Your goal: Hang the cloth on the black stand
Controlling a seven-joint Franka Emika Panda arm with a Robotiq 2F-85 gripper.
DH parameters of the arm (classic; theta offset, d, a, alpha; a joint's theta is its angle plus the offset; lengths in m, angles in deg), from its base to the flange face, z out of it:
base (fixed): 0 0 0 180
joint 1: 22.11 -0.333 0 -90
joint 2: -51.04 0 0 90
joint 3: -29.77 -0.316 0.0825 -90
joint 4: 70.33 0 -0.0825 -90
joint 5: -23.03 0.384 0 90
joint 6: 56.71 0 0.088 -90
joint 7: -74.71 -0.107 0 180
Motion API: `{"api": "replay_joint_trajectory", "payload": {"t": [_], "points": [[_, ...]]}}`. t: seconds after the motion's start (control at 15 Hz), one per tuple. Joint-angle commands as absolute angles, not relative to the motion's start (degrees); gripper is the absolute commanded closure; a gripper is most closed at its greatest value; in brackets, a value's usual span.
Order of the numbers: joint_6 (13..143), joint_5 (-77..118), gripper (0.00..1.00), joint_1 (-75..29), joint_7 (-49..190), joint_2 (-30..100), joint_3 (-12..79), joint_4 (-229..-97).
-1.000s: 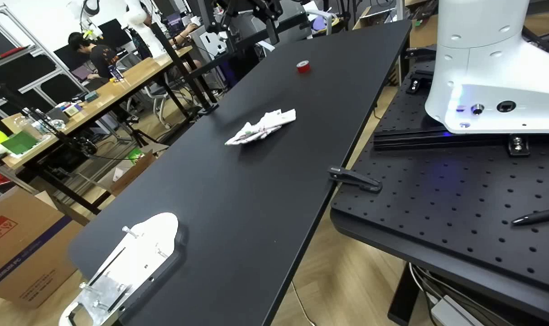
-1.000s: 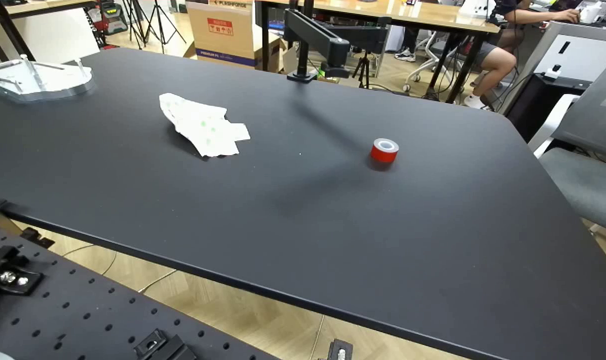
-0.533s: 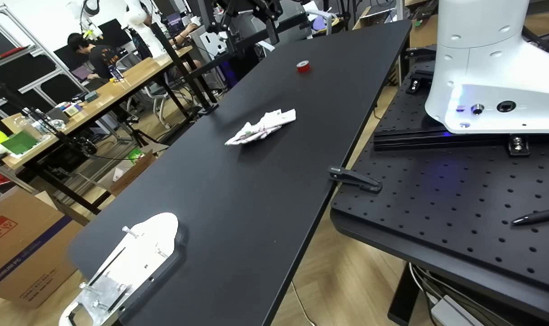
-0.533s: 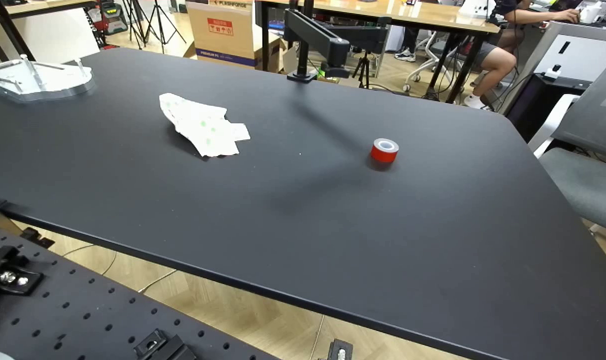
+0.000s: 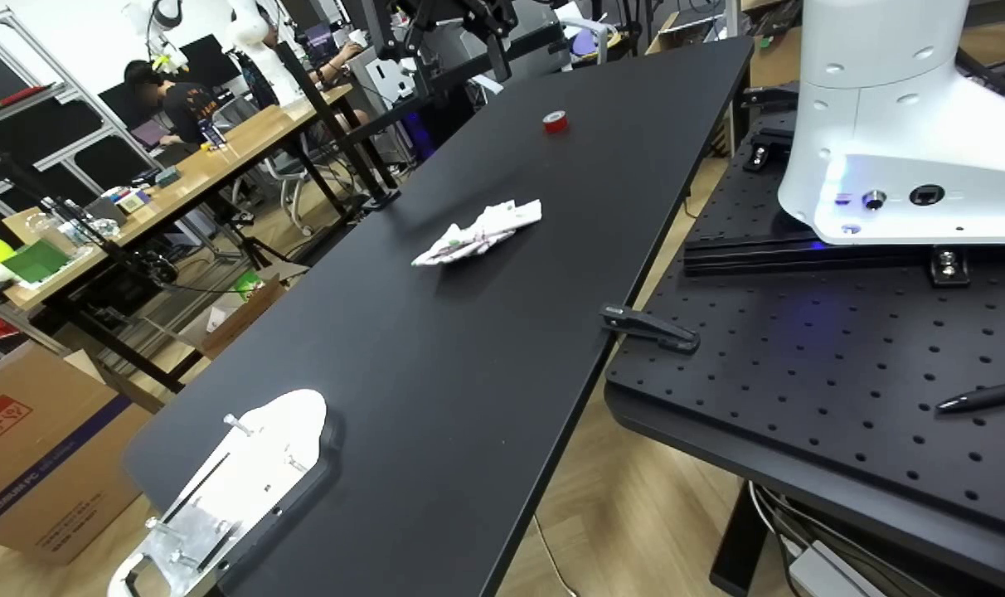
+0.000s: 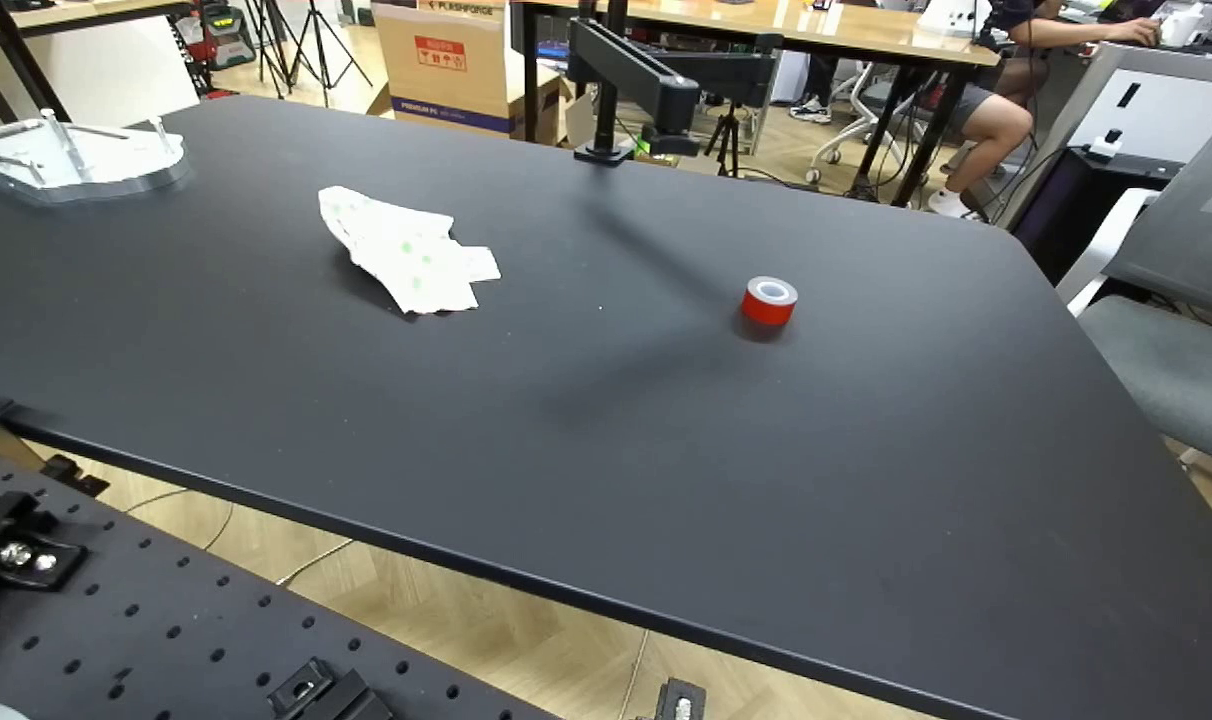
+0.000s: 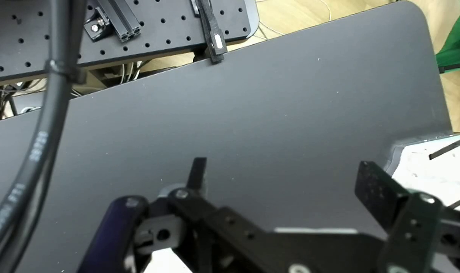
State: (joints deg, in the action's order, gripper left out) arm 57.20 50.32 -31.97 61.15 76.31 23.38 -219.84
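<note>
Our tool [image 7: 282,170] stands spread, holding nothing; the crumpled cloth [image 6: 406,250] lies on the counter [image 6: 616,480]. We judge it light, soft and prone to sag, best pinched at a raised fold [image 5: 502,217].

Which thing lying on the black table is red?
The round red tape roll; the crumpled, mostly white cloth and the flat pale plate with pegs aren't.

"PREMIUM PC" is printed on a cardboard box [image 6: 448,88], below a red label [image 6: 440,54] with handling symbols; "FLASHFORGE" can be read on a cardboard surface [image 6: 453,6] above. Lettering on a black cable [image 7: 40,147] is blurred.
</note>
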Motion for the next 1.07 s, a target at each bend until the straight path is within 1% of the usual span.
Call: {"api": "replay_joint_trajectory", "payload": {"t": [0.0,0.27,0.47,0.67,0.87,1.0], "points": [[60.2,44.9,0.0,-31.2,64.6,76.5,21.2,-220.5],[72.6,33.4,0.0,-29.8,64.9,72.6,18.5,-221.2],[87.8,23.9,0.0,-27.7,62.8,67.1,17.0,-222.2],[102.3,12.7,0.0,-23.2,56.3,60.5,15.5,-222.4],[107.3,-1.7,0.0,-17.9,49.2,54.8,14.0,-220.9],[106.9,-8.8,0.0,-17.1,46.1,51.8,14.0,-219.3]]}}
